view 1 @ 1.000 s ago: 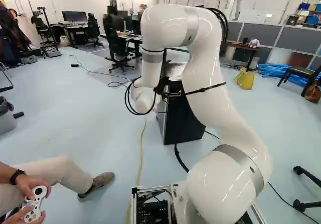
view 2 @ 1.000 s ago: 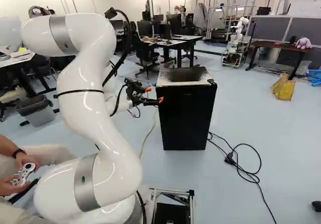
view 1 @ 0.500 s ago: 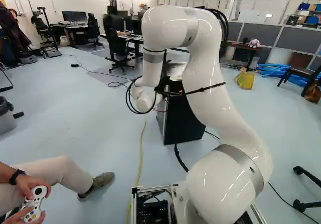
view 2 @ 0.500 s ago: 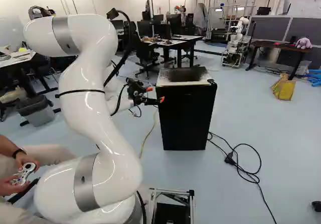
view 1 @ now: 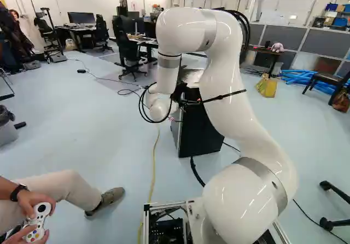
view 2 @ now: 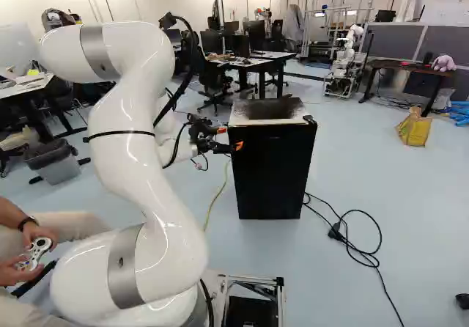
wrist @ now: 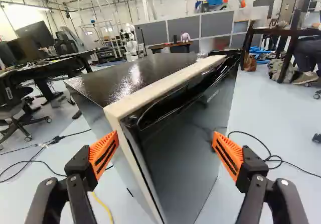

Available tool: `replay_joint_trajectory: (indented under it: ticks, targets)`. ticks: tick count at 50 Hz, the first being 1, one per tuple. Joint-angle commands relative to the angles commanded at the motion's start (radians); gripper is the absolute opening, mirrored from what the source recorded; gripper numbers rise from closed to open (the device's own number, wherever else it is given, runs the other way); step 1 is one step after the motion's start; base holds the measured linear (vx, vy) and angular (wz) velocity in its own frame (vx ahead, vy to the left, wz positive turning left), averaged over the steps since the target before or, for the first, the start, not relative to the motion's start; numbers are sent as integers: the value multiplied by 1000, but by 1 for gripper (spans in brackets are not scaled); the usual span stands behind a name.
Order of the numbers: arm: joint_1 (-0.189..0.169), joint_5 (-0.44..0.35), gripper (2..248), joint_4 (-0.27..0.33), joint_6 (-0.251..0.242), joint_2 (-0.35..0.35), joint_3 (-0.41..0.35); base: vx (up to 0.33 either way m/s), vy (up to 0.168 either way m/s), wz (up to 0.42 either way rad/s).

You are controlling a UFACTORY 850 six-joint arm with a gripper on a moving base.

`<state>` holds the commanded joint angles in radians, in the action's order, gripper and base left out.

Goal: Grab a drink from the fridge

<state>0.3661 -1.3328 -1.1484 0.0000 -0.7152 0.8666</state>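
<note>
Fridge (view 2: pixel 271 173) stands upright on the floor (view 2: pixel 410 217), a black cable (view 2: pixel 335 230) lying near its foot. Pincer (view 2: pixel 230 138) is wide open and grips nothing; its orange pads (wrist: pixel 104 151) stand well apart, the fridge's near upper corner ahead, between their lines. Contact cannot be determined.

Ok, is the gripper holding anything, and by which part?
Nothing is held; the gripper is open, its fingers wide apart, with the fridge ahead of them.
</note>
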Motion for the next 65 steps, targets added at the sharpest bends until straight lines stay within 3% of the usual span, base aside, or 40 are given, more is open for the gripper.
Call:
replay_joint_trajectory:
  ticks: [35,65]
  targets:
    - [-18,0,247,-36,0,7,-12,0,0,0]
    - [14,0,247,-59,0,79,-142,0,0,0]
